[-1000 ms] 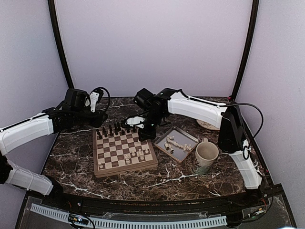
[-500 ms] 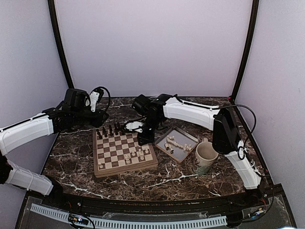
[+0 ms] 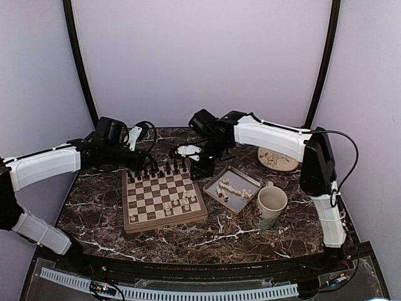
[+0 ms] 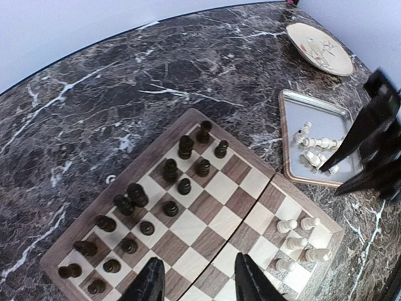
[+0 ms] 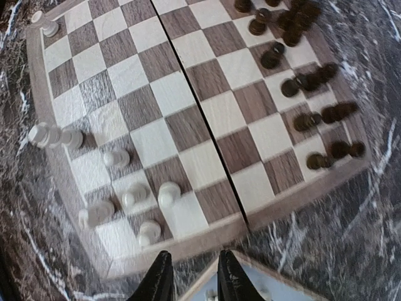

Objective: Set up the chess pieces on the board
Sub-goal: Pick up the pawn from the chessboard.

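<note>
Hovering at the edge of the board (image 5: 188, 125), right claw (image 5: 193, 258) slightly open, empty, chess pieces (image 5: 168, 193) just ahead.

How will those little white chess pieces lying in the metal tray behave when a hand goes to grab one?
The white pieces lie on their sides and look rounded, so a nudge probably rolls them. They seem tiny and light, likely skidding on the smooth tray. Bunched together, neighbours may shift too.

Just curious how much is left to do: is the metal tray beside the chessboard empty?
Not empty. Several cream-white chess pieces lie in the grey tray, as both the top view and the left wrist view show.
</note>
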`<action>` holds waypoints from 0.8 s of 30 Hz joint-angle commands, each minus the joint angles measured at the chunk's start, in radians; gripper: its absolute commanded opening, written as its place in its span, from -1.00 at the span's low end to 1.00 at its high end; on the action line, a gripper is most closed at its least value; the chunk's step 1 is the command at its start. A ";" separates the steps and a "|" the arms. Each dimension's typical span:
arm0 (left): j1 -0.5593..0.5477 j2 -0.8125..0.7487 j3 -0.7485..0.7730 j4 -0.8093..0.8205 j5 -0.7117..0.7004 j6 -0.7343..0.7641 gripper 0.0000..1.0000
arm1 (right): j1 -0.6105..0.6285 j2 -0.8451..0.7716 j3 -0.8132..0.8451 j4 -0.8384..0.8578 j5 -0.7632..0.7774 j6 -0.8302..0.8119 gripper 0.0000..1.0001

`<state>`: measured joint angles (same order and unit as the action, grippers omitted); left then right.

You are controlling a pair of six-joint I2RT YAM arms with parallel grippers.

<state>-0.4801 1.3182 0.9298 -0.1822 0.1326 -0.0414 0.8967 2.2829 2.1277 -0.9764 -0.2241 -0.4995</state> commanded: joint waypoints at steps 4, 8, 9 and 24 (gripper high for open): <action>-0.059 0.133 0.165 -0.120 0.204 0.025 -0.25 | -0.181 -0.384 -0.407 0.196 -0.086 0.038 -0.49; -0.120 0.241 0.290 -0.221 0.205 0.059 -0.26 | -0.299 -0.539 -0.644 0.323 -0.139 0.077 -0.50; -0.128 0.269 0.318 -0.249 0.194 0.071 -0.26 | -0.321 -0.569 -0.695 0.353 -0.149 0.086 -0.50; -0.287 0.591 0.626 -0.575 0.044 0.183 -0.25 | -0.378 -0.724 -0.967 0.568 -0.159 0.096 -0.51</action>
<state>-0.7509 1.8900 1.4998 -0.6395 0.2317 0.1059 0.5270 1.5841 1.1965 -0.4961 -0.3546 -0.4088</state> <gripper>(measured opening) 0.377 0.247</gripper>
